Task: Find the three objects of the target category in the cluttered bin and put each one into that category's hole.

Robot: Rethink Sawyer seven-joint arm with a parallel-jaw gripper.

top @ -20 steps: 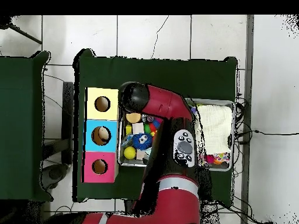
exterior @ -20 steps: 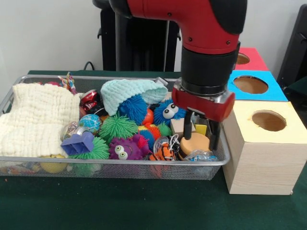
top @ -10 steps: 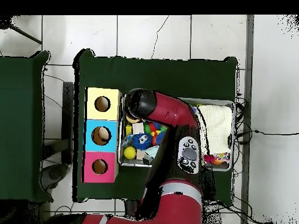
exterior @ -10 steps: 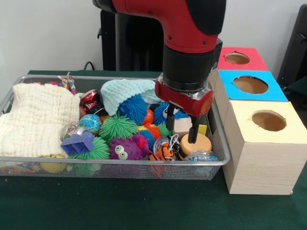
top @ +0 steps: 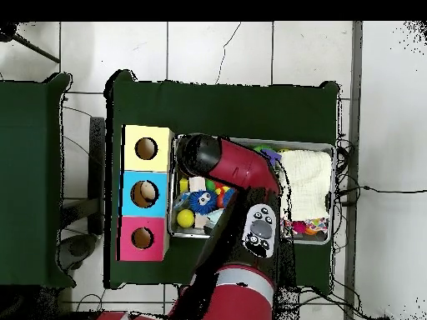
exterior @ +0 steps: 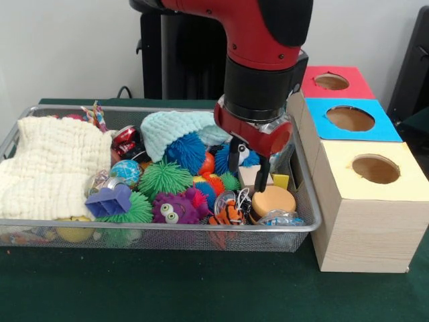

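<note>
My gripper [exterior: 247, 169] hangs open at the right end of the wire mesh bin [exterior: 201, 230], its two dark fingers [exterior: 261, 177] apart with nothing between them. It is just above a cream wooden block [exterior: 253, 177]. A tan-orange disc [exterior: 271, 200] lies in front of that block, with a small yellow block [exterior: 281, 180] beside it. A blue furry ball with eyes [exterior: 223, 159] is partly hidden behind the fingers. From overhead the arm [top: 225, 162] covers the gripper; the cream block [top: 198, 184] shows beside it.
Three wooden boxes with round holes stand right of the bin: yellow [exterior: 375, 169], blue [exterior: 350, 119], red [exterior: 333, 82]. The bin also holds spiky balls [exterior: 164, 178], a purple toy with eyes [exterior: 175, 208], a mint knit cap [exterior: 175, 129], a folded cream cloth [exterior: 50, 168].
The gripper has moved left in the front view and slightly up, from over the tan-orange disc by the bin's right wall to over the cream block. It has stayed open.
</note>
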